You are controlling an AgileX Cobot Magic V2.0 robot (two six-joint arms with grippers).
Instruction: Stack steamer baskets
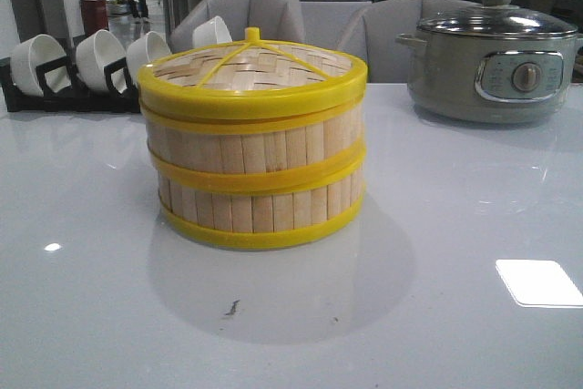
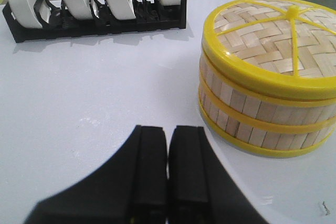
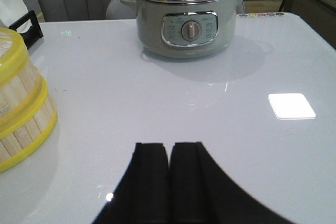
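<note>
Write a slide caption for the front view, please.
Two steamer baskets stacked with the lid on, pot behind right.

Grey chairs stand behind a glossy white table reflecting bright light.

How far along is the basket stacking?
Looks done. The two steamer baskets sit one on the other on the table, with the woven lid seated on top and the rims lined up. Nothing is in hand: the left pincer and right pincer are both shut, empty and clear of the stack. No remaining step is visible.
</note>
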